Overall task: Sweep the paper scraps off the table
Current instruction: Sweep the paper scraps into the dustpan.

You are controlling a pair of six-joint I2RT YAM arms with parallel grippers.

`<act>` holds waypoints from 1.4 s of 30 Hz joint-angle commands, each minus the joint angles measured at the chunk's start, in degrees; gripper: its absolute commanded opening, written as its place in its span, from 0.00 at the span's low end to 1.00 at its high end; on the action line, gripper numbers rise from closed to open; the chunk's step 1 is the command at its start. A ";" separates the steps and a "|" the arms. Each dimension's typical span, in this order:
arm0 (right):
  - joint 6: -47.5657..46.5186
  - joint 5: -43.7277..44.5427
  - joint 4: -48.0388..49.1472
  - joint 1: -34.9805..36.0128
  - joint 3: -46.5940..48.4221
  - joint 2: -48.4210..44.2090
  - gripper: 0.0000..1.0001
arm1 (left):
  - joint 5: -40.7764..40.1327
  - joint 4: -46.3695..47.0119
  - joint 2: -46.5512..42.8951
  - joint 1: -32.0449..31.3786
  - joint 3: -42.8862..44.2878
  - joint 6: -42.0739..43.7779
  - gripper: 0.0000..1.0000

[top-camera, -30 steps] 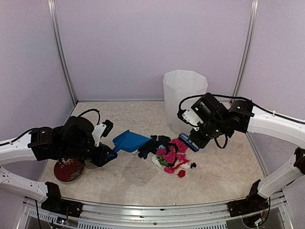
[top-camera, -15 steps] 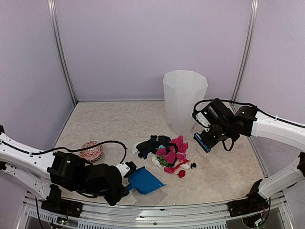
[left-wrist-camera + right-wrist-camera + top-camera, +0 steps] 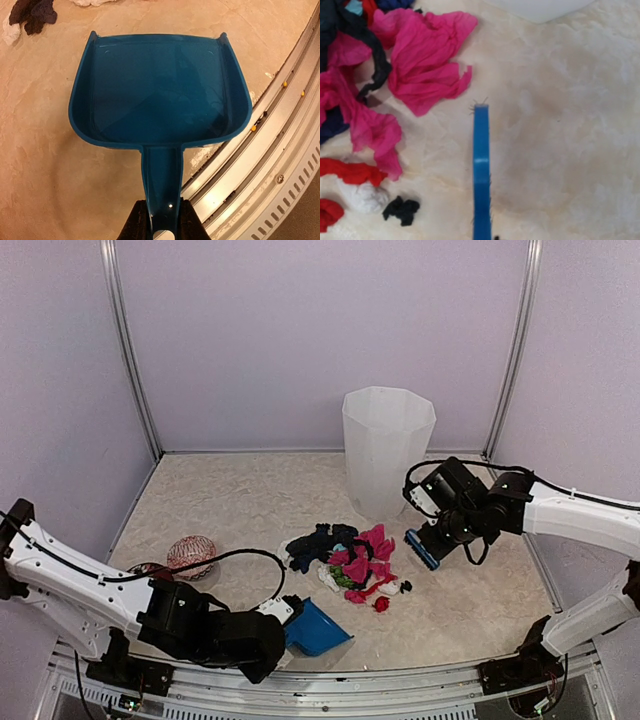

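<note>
Pale lilac walls (image 3: 300, 330) close in a beige marbled surface (image 3: 250, 490). Near its middle lies a loose heap of crumpled paper scraps (image 3: 350, 560), mostly bright pink, with black, red, white and a little green. Behind the heap, towards the back right, stands a tall white bin (image 3: 387, 450).

At the near edge, the left arm's fingers (image 3: 139, 222) are clamped tight on the handle of a blue dustpan (image 3: 160, 95). Its tray sits low by the metal rail (image 3: 270, 165), its open mouth facing the heap but apart from it.

On the right, the right arm's fingers (image 3: 440, 532) grip a blue brush (image 3: 481, 170). The brush is just beside the pink scraps and does not touch them; I cannot tell whether it touches the surface.

A pink patterned round thing (image 3: 190, 555) sits at the left, well apart from the heap.
</note>
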 commanded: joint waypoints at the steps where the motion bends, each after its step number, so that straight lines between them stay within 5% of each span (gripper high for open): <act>1: 0.95 -2.26 -0.29 -0.47 0.98 2.43 0.00 | 1.28 5.51 2.75 2.42 1.63 3.06 0.00; 22: 8.96 -3.47 -7.47 10.99 10.77 14.80 0.00 | 8.16 16.75 14.94 8.90 4.76 11.45 0.00; 33: 14.38 -5.86 -12.71 18.52 23.69 21.93 0.00 | 10.11 19.32 17.31 13.16 4.97 10.55 0.00; 42: 15.56 -6.84 -14.83 19.57 25.44 21.41 0.00 | 9.33 21.36 16.96 16.17 1.63 8.15 0.00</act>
